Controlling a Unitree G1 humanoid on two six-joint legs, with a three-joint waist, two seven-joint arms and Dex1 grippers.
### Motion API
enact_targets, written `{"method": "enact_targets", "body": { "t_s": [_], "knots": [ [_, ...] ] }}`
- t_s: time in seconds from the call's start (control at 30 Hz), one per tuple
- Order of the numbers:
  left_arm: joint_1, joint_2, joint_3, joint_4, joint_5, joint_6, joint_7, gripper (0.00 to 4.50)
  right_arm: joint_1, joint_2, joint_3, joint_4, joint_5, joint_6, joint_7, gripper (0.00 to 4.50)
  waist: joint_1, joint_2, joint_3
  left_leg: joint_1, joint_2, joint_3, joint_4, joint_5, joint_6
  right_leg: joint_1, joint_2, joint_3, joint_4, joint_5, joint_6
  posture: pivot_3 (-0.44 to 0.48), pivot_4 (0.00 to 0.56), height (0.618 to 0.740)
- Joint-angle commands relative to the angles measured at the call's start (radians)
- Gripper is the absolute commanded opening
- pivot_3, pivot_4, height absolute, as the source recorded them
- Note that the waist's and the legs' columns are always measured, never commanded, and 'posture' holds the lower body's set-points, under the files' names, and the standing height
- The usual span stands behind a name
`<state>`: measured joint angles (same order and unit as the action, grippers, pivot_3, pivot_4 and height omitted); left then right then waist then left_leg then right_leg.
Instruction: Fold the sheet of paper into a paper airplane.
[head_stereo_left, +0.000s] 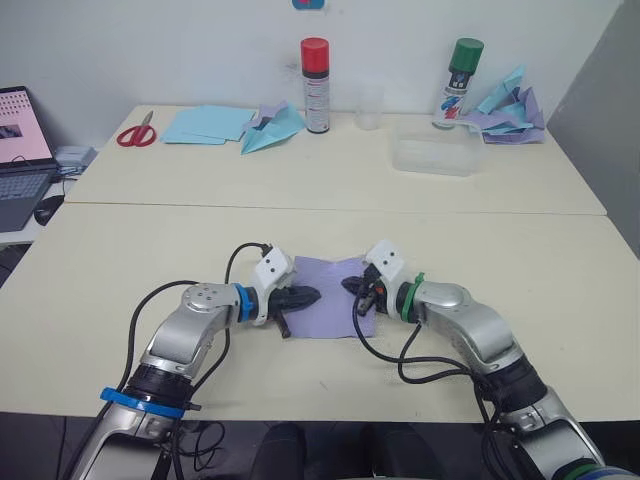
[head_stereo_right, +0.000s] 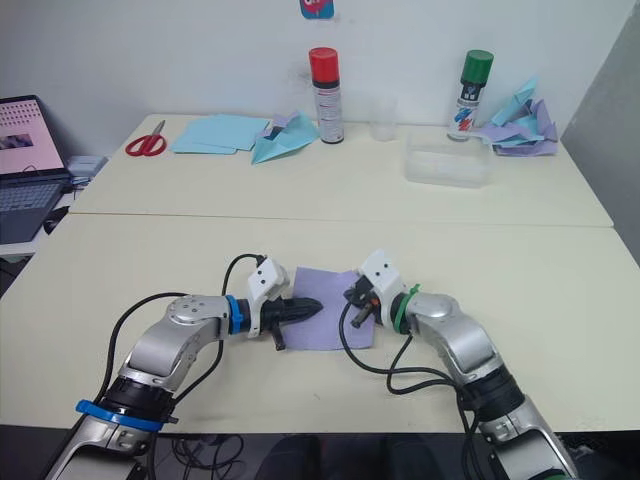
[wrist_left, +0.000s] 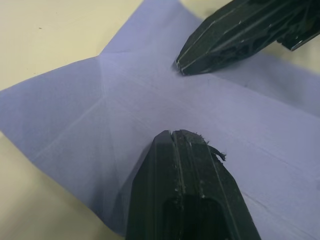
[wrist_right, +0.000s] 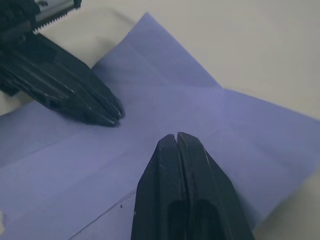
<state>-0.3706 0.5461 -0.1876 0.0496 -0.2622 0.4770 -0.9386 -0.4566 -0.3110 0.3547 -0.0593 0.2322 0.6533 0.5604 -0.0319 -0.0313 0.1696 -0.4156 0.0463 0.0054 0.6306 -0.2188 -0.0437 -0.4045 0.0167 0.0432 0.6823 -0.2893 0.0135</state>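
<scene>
Both closed pincers, left (head_stereo_left: 312, 295) and right (head_stereo_left: 349, 286), press flat sheet of paper (head_stereo_left: 330, 305).

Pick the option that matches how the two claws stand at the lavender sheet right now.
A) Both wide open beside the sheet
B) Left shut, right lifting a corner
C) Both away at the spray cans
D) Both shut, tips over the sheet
D: the left claw and right claw each have their fingers pressed together, tips pointing at each other over the sheet of paper, which lies flat with faint creases.
</scene>
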Motion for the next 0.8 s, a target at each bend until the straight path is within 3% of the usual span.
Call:
{"method": "enact_targets", "body": {
  "t_s": [0.03, 0.27, 0.63, 0.8],
  "knots": [
    [0.037, 0.013, -0.024, 0.020, 0.035, 0.026, 0.011, 0.00, 0.002, -0.001, 0.000, 0.000, -0.023, -0.042, 0.024, 0.03, 0.000, 0.000, 0.000, 0.000, 0.000, 0.000, 0.000, 0.000, 0.000, 0.000, 0.000, 0.000, 0.000, 0.000, 0.000, 0.000, 0.150, 0.740],
    [0.047, 0.015, -0.020, 0.009, 0.032, 0.028, 0.020, 0.00, 0.016, -0.038, 0.025, 0.038, -0.097, -0.083, 0.053, 0.03, 0.000, 0.000, -0.001, 0.000, 0.000, 0.000, 0.000, 0.000, 0.000, 0.000, 0.000, 0.000, 0.000, 0.000, 0.000, 0.000, 0.150, 0.740],
    [0.045, 0.007, -0.031, 0.027, 0.043, 0.009, 0.035, 0.00, 0.038, -0.097, -0.089, 0.024, -0.097, -0.110, 0.061, 0.03, 0.001, 0.000, -0.004, 0.001, 0.000, 0.000, 0.000, 0.000, 0.000, 0.001, 0.000, 0.001, 0.000, 0.000, 0.000, 0.000, 0.150, 0.740],
    [0.035, 0.000, -0.034, 0.045, 0.048, -0.004, 0.040, 0.00, 0.025, -0.023, -0.151, -0.008, -0.032, -0.147, 0.047, 0.03, 0.001, 0.001, -0.005, 0.001, -0.001, 0.000, 0.001, 0.000, 0.000, 0.001, 0.000, 0.000, 0.001, 0.000, 0.000, 0.000, 0.150, 0.740]
  ]
}}
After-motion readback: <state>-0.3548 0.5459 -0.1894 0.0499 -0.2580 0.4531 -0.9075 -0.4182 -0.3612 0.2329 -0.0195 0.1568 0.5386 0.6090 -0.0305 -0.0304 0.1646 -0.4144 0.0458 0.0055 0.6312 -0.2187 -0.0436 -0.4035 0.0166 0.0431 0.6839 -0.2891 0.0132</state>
